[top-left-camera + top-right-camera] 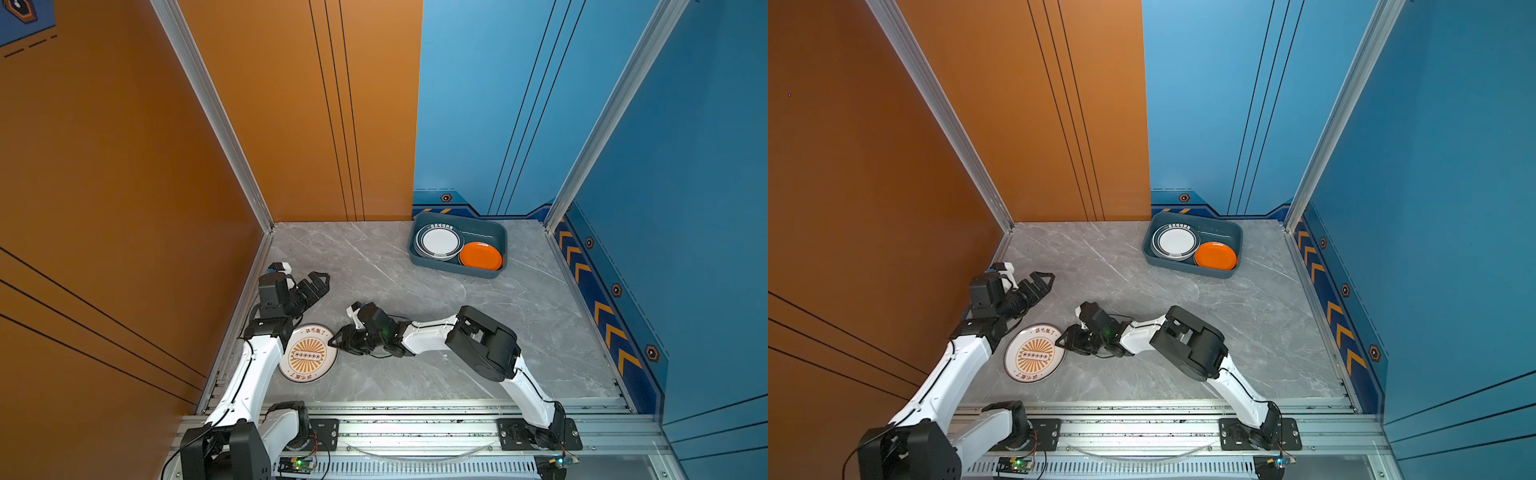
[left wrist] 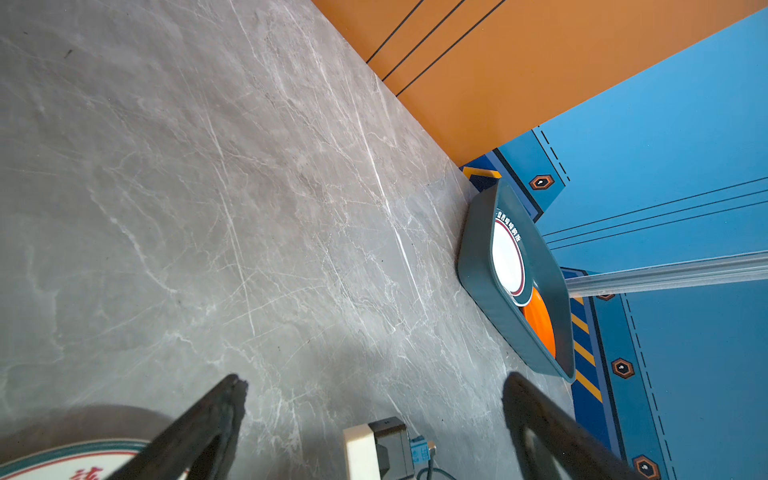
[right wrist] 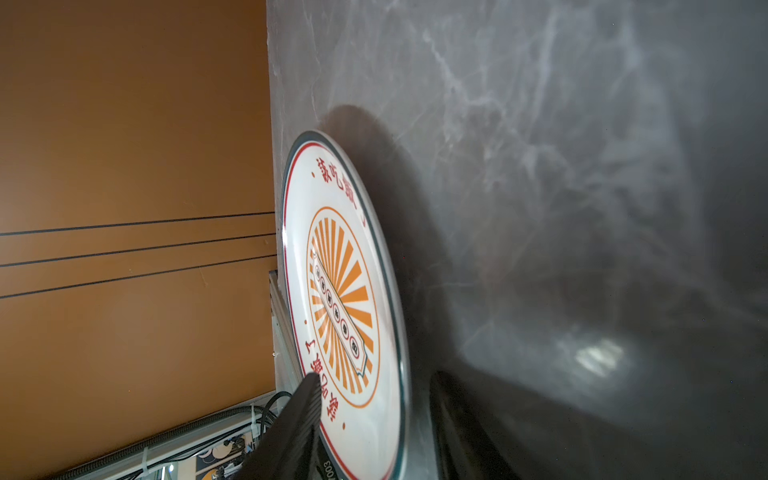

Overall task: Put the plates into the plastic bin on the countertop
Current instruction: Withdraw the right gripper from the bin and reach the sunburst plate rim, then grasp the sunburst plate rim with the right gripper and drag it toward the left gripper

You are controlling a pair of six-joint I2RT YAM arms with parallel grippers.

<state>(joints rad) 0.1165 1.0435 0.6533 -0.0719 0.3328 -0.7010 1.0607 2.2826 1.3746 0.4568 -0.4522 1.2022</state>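
Right gripper [image 1: 333,341], jaws parted, straddles the right rim of the sunburst plate [image 1: 308,353] on the tabletop's [image 1: 415,291] near left; left gripper [image 1: 324,284] hangs spread wide just beyond.

Orange-sunburst white plate [image 1: 307,353], orange plate [image 1: 481,255], teal bin [image 1: 451,267], grey veined countertop [image 1: 395,274]

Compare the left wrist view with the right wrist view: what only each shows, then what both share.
Only left wrist: the bin holding a white plate and an orange plate, the blue wall, the open left gripper. Only right wrist: the face of the sunburst plate, the right gripper straddling its rim. Both: the countertop, the orange wall, and a sliver of the sunburst plate.
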